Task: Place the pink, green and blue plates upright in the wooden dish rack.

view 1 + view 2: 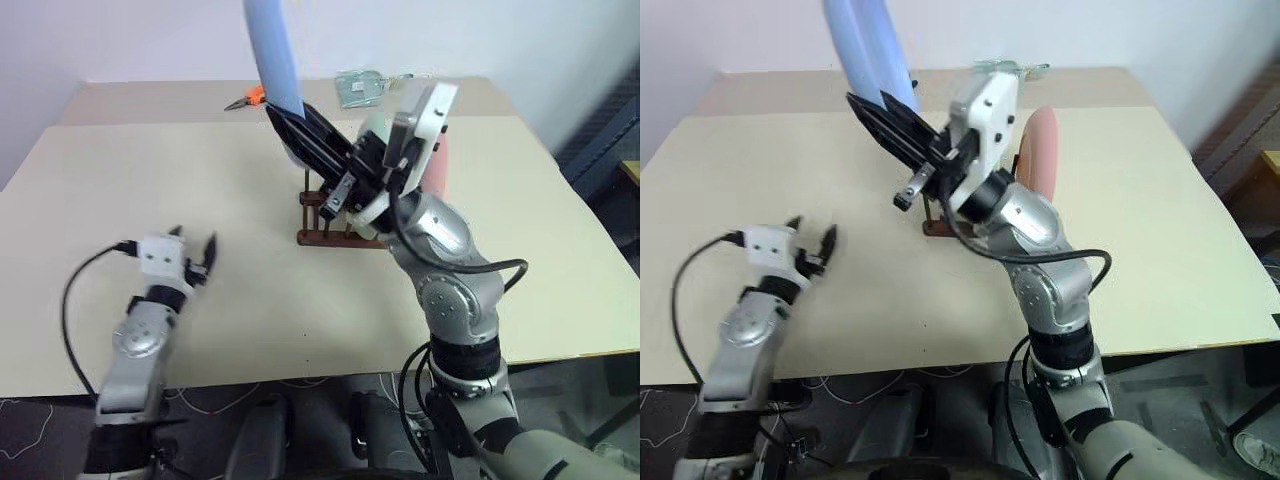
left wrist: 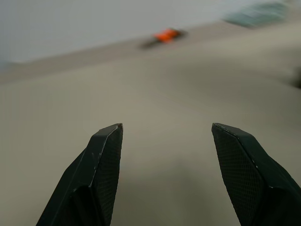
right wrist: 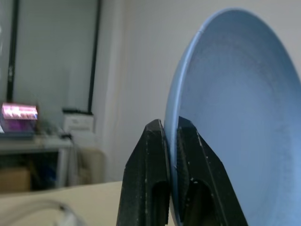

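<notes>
Now, left tool [image 1: 195, 255] hangs low over the surface [image 1: 150, 180], fingers spread, empty. Right tool [image 1: 300, 125] pinches the blue plate [image 1: 272, 50] by its rim, edge-on, long axis rising up and away, probably to drop between pegs of the wooden dish rack [image 1: 325, 225] just below; pink plate [image 1: 1040, 150] stands racked beyond.

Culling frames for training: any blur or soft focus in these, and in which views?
Left wrist view: the orange tool and far table edge are smeared, while the open left end effector is crisp. Right wrist view: the blue plate and right end effector are sharp, the room behind soft. Right eye view: the left end effector looks slightly smeared.
</notes>
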`<state>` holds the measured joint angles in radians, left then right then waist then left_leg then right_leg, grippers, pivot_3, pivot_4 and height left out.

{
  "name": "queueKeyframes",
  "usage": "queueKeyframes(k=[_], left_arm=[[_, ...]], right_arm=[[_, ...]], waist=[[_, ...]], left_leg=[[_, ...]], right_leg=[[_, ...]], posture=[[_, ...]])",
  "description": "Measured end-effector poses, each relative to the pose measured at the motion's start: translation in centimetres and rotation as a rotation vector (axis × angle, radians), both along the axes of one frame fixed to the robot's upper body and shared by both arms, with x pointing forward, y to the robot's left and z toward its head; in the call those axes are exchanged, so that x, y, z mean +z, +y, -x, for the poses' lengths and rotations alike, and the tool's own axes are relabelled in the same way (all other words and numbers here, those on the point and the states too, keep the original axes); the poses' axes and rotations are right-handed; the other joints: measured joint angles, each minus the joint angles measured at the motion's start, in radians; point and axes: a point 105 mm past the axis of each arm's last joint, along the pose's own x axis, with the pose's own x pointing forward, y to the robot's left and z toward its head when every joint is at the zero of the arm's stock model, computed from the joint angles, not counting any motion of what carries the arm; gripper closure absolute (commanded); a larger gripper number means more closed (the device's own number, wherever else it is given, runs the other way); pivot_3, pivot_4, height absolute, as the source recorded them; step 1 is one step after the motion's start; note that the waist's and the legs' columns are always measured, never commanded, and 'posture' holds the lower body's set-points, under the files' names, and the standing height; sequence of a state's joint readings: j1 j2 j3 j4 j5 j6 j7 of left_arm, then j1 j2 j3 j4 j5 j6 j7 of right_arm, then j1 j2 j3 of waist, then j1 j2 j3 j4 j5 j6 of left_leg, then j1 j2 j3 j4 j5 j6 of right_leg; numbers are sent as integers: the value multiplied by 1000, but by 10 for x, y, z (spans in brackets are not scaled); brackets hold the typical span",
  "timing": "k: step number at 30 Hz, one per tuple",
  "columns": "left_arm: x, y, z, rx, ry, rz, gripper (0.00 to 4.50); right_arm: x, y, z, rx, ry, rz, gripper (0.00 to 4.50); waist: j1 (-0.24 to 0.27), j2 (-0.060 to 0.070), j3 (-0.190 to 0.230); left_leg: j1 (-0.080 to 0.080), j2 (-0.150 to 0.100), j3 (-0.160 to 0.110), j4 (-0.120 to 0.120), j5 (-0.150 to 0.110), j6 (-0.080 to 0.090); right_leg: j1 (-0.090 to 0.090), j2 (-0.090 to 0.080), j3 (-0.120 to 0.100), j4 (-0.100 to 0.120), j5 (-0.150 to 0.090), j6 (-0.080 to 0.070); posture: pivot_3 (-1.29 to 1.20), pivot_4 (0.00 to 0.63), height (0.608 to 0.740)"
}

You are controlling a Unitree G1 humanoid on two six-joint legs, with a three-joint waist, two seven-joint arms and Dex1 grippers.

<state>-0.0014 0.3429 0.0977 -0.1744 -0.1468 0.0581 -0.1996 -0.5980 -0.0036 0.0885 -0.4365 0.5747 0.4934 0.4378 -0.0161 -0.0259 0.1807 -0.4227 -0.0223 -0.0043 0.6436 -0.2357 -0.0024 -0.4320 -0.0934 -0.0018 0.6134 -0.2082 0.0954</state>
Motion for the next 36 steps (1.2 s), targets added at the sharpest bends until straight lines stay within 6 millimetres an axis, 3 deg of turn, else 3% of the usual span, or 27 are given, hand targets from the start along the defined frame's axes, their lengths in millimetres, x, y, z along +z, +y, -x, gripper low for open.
queueKeyframes(k=[3,7,14,17,25,29,34,36], left_arm=[[-8,-27,5,-96,4,9,1440],[-8,-45,9,-156,-2,25,1440],[-6,-61,12,-216,-14,-3,1440],[-4,-70,14,-243,-22,-2,1440],[-5,-72,14,-249,-22,-15,1440],[-5,-73,14,-254,-24,-15,1388],[-3,-74,15,-257,-37,-14,1388],[-3,-76,15,-261,-37,-15,1388]], right_arm=[[-16,-3,-8,2,162,-41,4497],[-18,-2,-11,8,233,-71,4497],[-27,-4,-20,-6,309,-77,4497],[-35,-9,-33,-62,370,-101,4497],[-49,-17,-55,-144,490,-115,4497],[-55,-17,-61,-154,524,-91,3108],[-50,-19,-64,-188,479,-46,611],[-45,-19,-65,-213,427,-13,611]], waist=[[-3,3,0],[-1,4,0],[1,4,0],[1,4,0],[2,4,0],[3,4,0],[1,4,0],[1,4,0]], left_leg=[[-2,1,2,-2,1,1],[-4,1,2,-2,2,3],[-4,1,3,-1,2,3],[-4,1,3,0,2,3],[-4,1,3,0,2,4],[-4,1,4,1,2,4],[-4,1,4,2,2,4],[-4,1,4,2,2,4]], right_leg=[[-5,0,0,1,1,-1],[-7,0,0,1,1,-1],[-7,0,-1,1,1,-1],[-6,0,-1,1,1,-1],[-6,2,-2,1,1,-1],[-5,4,-2,1,1,-1],[-5,5,-2,1,1,0],[-5,6,-2,1,1,0]], posture=[[0,150,738],[0,150,738],[0,150,738],[0,150,738],[0,150,738],[0,150,738],[0,150,738],[0,150,738]])
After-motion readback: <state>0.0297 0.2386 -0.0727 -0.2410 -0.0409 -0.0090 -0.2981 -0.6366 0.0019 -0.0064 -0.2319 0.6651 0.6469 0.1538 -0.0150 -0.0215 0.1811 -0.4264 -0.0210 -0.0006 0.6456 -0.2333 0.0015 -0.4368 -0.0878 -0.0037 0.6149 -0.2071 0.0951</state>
